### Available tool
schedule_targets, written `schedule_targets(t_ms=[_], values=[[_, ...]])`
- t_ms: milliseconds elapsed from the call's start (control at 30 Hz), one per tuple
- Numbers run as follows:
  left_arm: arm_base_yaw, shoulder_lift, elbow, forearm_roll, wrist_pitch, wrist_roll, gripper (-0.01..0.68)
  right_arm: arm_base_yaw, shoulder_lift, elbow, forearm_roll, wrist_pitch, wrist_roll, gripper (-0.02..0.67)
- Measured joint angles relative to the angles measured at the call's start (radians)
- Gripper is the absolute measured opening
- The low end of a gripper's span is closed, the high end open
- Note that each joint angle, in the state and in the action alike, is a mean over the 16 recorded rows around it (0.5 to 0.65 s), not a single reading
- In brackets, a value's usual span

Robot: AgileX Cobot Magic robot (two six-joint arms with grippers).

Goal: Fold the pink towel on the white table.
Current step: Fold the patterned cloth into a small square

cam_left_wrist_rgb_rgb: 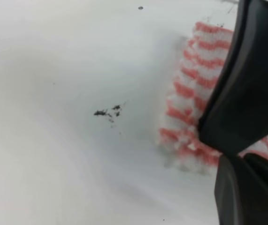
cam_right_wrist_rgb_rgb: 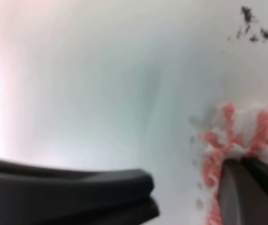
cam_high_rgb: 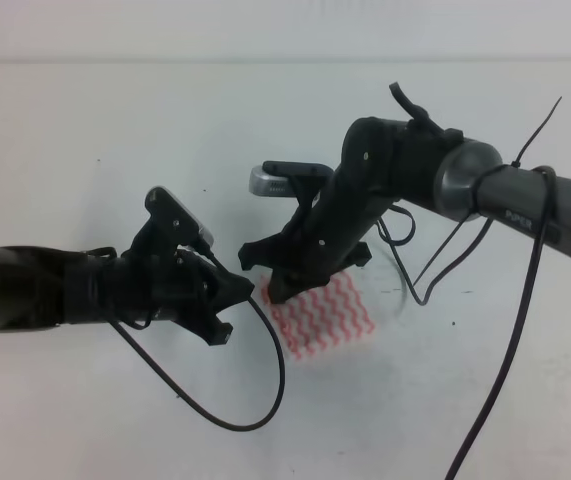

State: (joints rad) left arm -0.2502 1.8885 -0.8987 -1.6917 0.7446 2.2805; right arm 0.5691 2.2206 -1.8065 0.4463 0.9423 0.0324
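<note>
The pink towel (cam_high_rgb: pixel 330 315) lies as a small striped patch on the white table (cam_high_rgb: pixel 115 130), just right of centre. My right gripper (cam_high_rgb: pixel 267 275) hangs over its left edge, closed. In the right wrist view both fingers touch the towel's (cam_right_wrist_rgb_rgb: pixel 246 126) puckered edge and the other gripper (cam_right_wrist_rgb_rgb: pixel 77 192) lies far to the left over bare table (cam_right_wrist_rgb_rgb: pixel 101 70). My left gripper (cam_high_rgb: pixel 235 312) sits just left of the towel, its two fingers together and empty. The left wrist view shows the towel (cam_left_wrist_rgb_rgb: pixel 195 79) partly hidden behind black gripper parts (cam_left_wrist_rgb_rgb: pixel 246 79).
A black cable loop (cam_high_rgb: pixel 255 400) droops from the left arm onto the table in front. More cables (cam_high_rgb: pixel 415 270) hang from the right arm behind the towel. Dark specks (cam_left_wrist_rgb_rgb: pixel 108 112) mark the table left of the towel. Both arms crowd the middle.
</note>
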Motion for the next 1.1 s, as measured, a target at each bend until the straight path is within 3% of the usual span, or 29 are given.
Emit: schedule_targets(t_ms=[833,1100], values=[[0.0,-0.003,0.0,0.011,-0.024,-0.002,-0.004,0.0,-0.025,0.0,-0.066,0.221,0.0,-0.018],[0.0,-0.003,0.0,0.011,-0.02,-0.002,-0.004,0.0,0.011,-0.002,-0.031,0.21,0.003,-0.018]])
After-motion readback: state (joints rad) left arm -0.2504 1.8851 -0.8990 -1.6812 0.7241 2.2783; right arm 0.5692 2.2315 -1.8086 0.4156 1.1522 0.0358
